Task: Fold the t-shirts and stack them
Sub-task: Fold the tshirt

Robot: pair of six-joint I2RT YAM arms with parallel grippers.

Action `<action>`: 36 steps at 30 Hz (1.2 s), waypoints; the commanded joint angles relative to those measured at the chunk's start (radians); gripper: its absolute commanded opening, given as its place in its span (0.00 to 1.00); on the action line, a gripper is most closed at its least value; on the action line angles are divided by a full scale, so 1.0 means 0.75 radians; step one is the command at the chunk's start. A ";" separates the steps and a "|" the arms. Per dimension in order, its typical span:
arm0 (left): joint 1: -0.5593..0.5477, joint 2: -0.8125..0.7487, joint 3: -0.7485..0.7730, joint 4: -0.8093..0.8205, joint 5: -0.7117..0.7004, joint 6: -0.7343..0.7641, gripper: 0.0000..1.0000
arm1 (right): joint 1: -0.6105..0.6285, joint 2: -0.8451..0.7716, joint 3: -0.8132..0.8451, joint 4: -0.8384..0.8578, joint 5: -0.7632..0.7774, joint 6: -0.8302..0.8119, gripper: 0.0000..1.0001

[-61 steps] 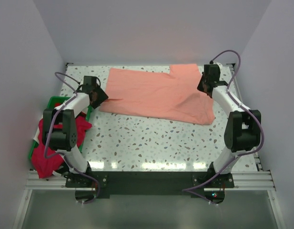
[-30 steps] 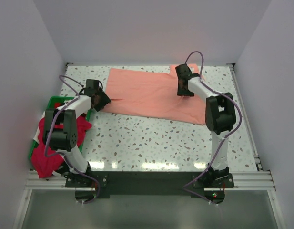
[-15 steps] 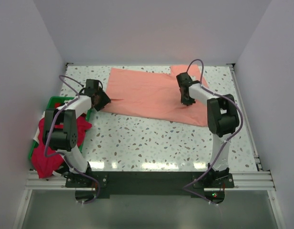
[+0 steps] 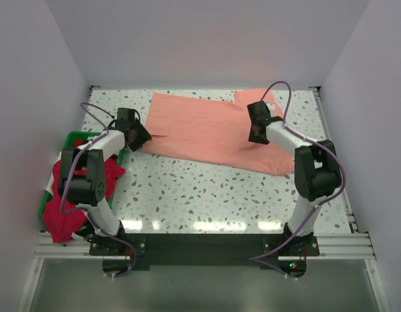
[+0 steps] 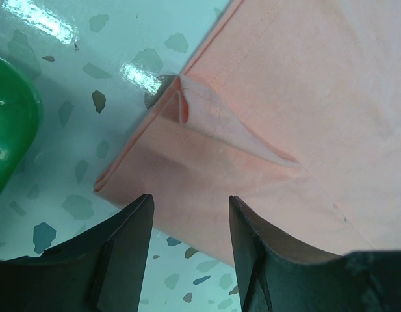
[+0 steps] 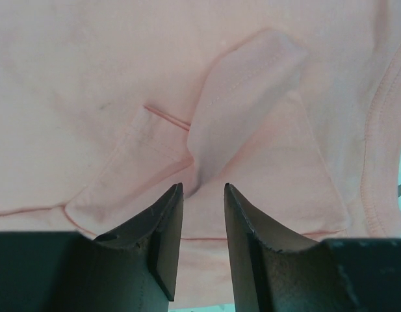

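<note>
Directly beneath right gripper: salmon-pink t-shirt

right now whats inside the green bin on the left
A crumpled red shirt fills the green bin and spills over its near rim. A bit of white shows at its left edge. The left arm and the red cloth cover the bin's floor, so anything underneath cannot be seen.

Speckled terrazzo table sat between plain pale walls; green bin stood at its left edge; black rail along near side
</note>
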 commanded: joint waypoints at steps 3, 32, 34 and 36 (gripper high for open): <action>-0.004 -0.006 0.003 0.041 0.013 -0.002 0.54 | 0.008 -0.066 0.122 0.081 -0.020 0.029 0.35; -0.004 0.021 0.009 0.043 0.017 -0.002 0.54 | 0.021 0.321 0.353 -0.037 -0.018 0.027 0.32; -0.002 0.023 0.007 0.045 0.017 -0.002 0.54 | 0.023 0.321 0.345 -0.031 -0.020 0.033 0.27; -0.004 0.023 0.007 0.045 0.017 -0.002 0.54 | 0.019 0.319 0.341 -0.027 -0.018 0.035 0.22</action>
